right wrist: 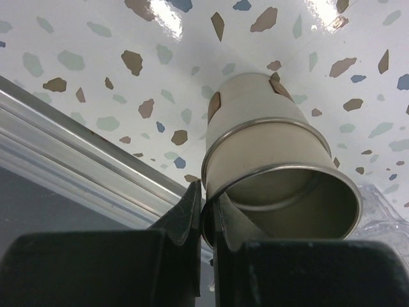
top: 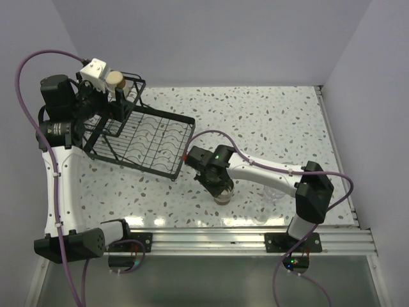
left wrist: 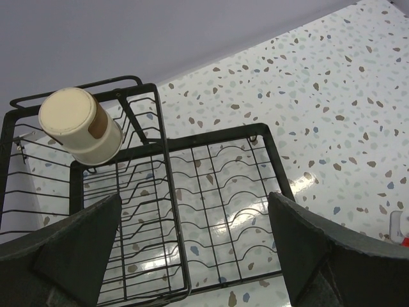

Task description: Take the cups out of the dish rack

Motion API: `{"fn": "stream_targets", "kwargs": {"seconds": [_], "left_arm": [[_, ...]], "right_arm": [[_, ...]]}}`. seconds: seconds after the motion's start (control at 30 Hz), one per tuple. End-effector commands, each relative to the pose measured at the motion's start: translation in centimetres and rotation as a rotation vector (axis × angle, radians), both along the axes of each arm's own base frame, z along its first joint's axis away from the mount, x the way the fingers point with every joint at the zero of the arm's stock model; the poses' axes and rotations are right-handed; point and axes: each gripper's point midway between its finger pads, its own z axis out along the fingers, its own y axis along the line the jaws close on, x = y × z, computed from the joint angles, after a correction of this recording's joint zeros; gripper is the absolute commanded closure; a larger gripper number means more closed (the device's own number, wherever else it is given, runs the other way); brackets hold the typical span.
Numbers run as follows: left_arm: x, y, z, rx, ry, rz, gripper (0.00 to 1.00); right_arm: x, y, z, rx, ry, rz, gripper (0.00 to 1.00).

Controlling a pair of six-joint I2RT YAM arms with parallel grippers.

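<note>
The black wire dish rack [top: 150, 137] stands at the left of the table, its flat gridded tray bare. One cream cup with a brown patch [top: 115, 79] sits at the top of the raised tier; it also shows in the left wrist view [left wrist: 80, 125]. My left gripper [top: 105, 115] hangs over the rack [left wrist: 211, 185], wide open and empty [left wrist: 195, 211]. My right gripper [top: 220, 185] is shut on the rim of another cream cup [right wrist: 275, 153], one finger inside and one outside [right wrist: 209, 204]. The cup [top: 224, 196] is at the table near the front edge; whether its base touches, I cannot tell.
Clear ribbed tumblers [top: 276, 195] stand on the speckled table to the right of the held cup, one at the edge of the right wrist view [right wrist: 390, 211]. The aluminium rail [top: 243, 238] runs along the front edge. Walls close the back and sides.
</note>
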Motion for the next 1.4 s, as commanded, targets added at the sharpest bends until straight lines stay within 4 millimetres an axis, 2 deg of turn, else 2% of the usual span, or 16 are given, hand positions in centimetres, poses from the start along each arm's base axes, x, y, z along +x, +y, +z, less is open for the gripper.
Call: {"fn": "stream_targets", "kwargs": {"seconds": [0.0,0.2,0.23,0.3,0.33,0.43,0.6,0.63,0.67,0.73,0.77,0.83,0.87,0.93,1.07,1.37], "left_arm": [[0.2,0.3,0.8,0.027,-0.038,0.005,0.0],[0.4,0.4,0.6,0.031,-0.032,0.005,0.0],[0.4,0.5,0.8,0.035,-0.036,0.007,0.0],[0.6,0.7,0.8,0.043,-0.038,0.013,0.0],[0.8,0.9,0.9,0.054,-0.045,0.024,0.0],[2.2,2.5,1.2,0.102,-0.054,0.09,0.0],[6.4,5.3,0.8,0.224,-0.031,0.232,0.0],[7.0,6.3,1.6,0.261,-0.047,0.289,0.0],[8.5,6.7,0.7,0.29,-0.027,0.297,0.0],[10.0,7.8,1.7,0.328,-0.045,0.342,0.0],[11.6,8.3,-0.1,0.343,0.004,0.343,0.0],[13.0,8.8,0.7,0.361,-0.007,0.362,0.0],[14.3,9.1,-0.7,0.367,0.023,0.366,0.0],[15.5,9.5,-0.3,0.371,0.01,0.383,0.0],[18.1,9.3,-2.2,0.362,0.033,0.351,0.0],[20.0,7.0,-6.4,0.263,0.09,0.243,0.02]], "right_arm": [[-0.2,0.6,-0.9,0.019,0.012,0.016,1.0],[-0.4,0.9,-0.6,0.026,0.014,0.023,0.98],[-0.4,1.0,-0.2,0.032,0.014,0.025,0.87],[-0.4,1.4,1.0,0.062,0.006,0.032,0.77],[-0.5,1.6,1.5,0.075,0.008,0.035,0.63],[-0.7,2.1,3.8,0.127,-0.004,0.043,0.46],[-0.6,3.0,7.7,0.225,-0.044,0.052,0.3],[-0.6,3.1,8.1,0.239,-0.047,0.053,0.19],[-0.6,3.0,8.7,0.254,-0.055,0.053,0.02],[-0.6,3.1,9.5,0.272,-0.065,0.052,0.02],[-0.7,3.0,10.0,0.286,-0.072,0.046,0.02],[-0.7,3.0,10.4,0.302,-0.076,0.038,0.02],[-0.8,2.9,10.8,0.315,-0.081,0.032,0.02],[-0.8,2.9,11.0,0.327,-0.085,0.028,0.02],[-0.8,3.0,11.5,0.354,-0.1,0.028,0.02],[-0.6,2.4,10.2,0.308,-0.101,0.023,0.02]]}}
